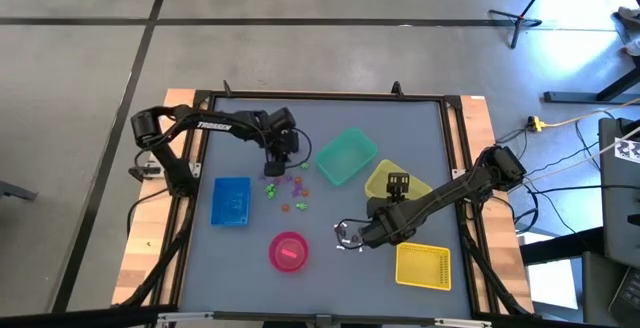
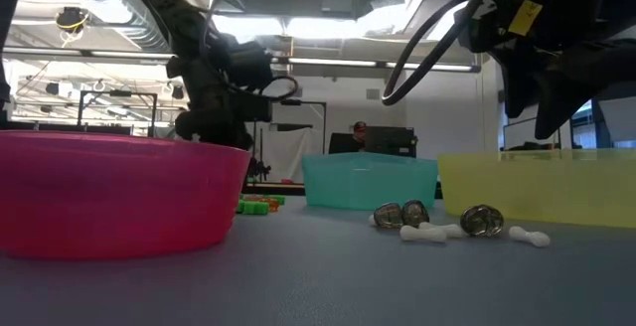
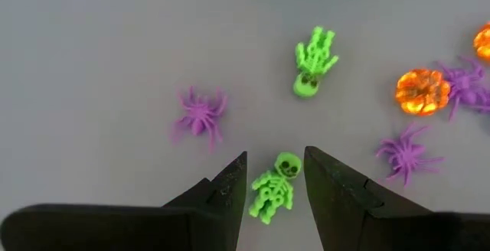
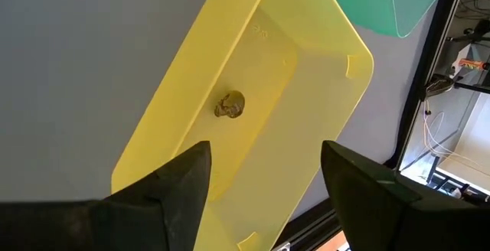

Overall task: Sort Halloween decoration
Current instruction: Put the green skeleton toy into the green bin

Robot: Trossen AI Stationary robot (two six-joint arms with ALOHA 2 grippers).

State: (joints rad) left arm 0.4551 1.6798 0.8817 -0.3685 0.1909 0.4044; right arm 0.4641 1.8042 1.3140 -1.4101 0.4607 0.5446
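Here, line by line;
Left gripper: low over the scattered trinkets near the table's middle; jaws parted either side of a green skeleton, not clearly pinching it
Other trinkets: a second green skeleton, purple spiders, an orange pumpkin lying loose nearby
Right gripper: above the yellow bin; jaws spread wide, holding nothing
Yellow bin: one dark grey skull inside
Teal bin: just beside the yellow one

Glossy plastic green skeleton; smooth translucent yellow plastic bin; matt tabletop
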